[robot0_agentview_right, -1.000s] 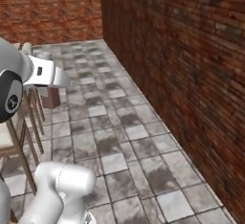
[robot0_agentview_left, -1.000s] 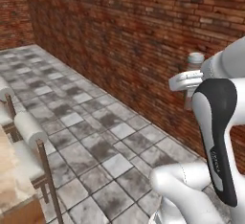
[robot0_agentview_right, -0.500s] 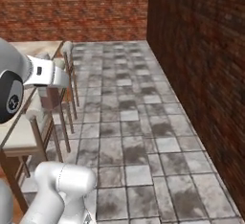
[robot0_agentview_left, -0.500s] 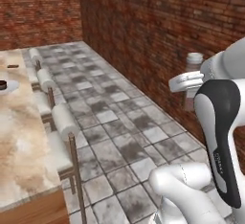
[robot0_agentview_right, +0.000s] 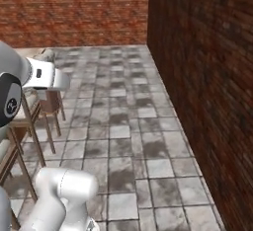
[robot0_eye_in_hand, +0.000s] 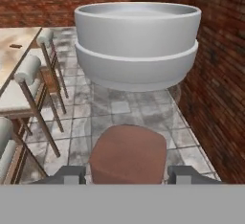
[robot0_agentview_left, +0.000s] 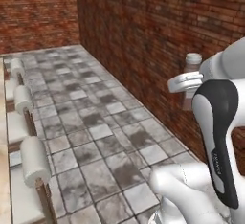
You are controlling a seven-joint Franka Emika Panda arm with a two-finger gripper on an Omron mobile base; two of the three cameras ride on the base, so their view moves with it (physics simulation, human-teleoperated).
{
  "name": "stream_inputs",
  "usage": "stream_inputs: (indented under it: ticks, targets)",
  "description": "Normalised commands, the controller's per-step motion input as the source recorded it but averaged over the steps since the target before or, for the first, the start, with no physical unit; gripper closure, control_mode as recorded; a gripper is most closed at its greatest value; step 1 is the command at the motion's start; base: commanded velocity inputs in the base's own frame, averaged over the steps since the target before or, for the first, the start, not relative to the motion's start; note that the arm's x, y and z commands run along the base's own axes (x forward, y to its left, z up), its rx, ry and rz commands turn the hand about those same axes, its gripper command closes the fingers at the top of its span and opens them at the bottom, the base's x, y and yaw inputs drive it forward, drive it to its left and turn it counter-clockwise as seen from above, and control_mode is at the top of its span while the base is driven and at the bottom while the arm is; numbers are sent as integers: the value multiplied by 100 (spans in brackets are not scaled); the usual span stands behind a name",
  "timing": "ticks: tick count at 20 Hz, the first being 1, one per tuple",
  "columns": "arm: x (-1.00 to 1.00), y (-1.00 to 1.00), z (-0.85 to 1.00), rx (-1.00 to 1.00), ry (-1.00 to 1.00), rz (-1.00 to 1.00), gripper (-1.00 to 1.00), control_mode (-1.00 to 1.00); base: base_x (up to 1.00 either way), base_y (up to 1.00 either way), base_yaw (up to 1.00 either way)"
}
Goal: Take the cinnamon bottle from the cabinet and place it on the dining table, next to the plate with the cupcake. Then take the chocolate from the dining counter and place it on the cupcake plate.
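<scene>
My gripper [robot0_eye_in_hand: 127, 173] is shut on the cinnamon bottle [robot0_eye_in_hand: 136, 46]. In the hand view its grey cap looms large and its reddish-brown body sits between the two fingertips. The left base view has the bottle [robot0_agentview_left: 193, 65] upright in the gripper [robot0_agentview_left: 187, 81], high at the right in front of the brick wall. The dining table [robot0_eye_in_hand: 19, 39] shows its marble top at the upper left of the hand view, with a small dark bar on it, the chocolate [robot0_eye_in_hand: 16, 45]. The cabinet and the plate with the cupcake are out of view.
Cushioned stools [robot0_agentview_left: 33, 158] with wooden legs line the table's side, also in the right base view [robot0_agentview_right: 47, 99] and the hand view [robot0_eye_in_hand: 28, 82]. A brick wall [robot0_agentview_right: 207, 77] runs along the right. Grey tiled floor [robot0_agentview_left: 95, 122] lies between stools and wall.
The whole scene has shifted in both base views as the base moves: the table has slid off to the left. The grip on the bottle is unchanged.
</scene>
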Motion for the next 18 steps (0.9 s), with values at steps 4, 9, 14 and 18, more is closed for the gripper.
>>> stream_inputs:
  ticks: [4, 9, 14, 18]
  targets:
    - [0, 0, 0, 0, 0, 0, 100, 100, 100, -53, 11]
    - [0, 0, 0, 0, 0, 0, 100, 100, 98, -56, 34]
    - [0, 0, 0, 0, 0, 0, 100, 100, 74, -21, 69]
    - [0, 0, 0, 0, 0, 0, 100, 100, 70, -8, 74]
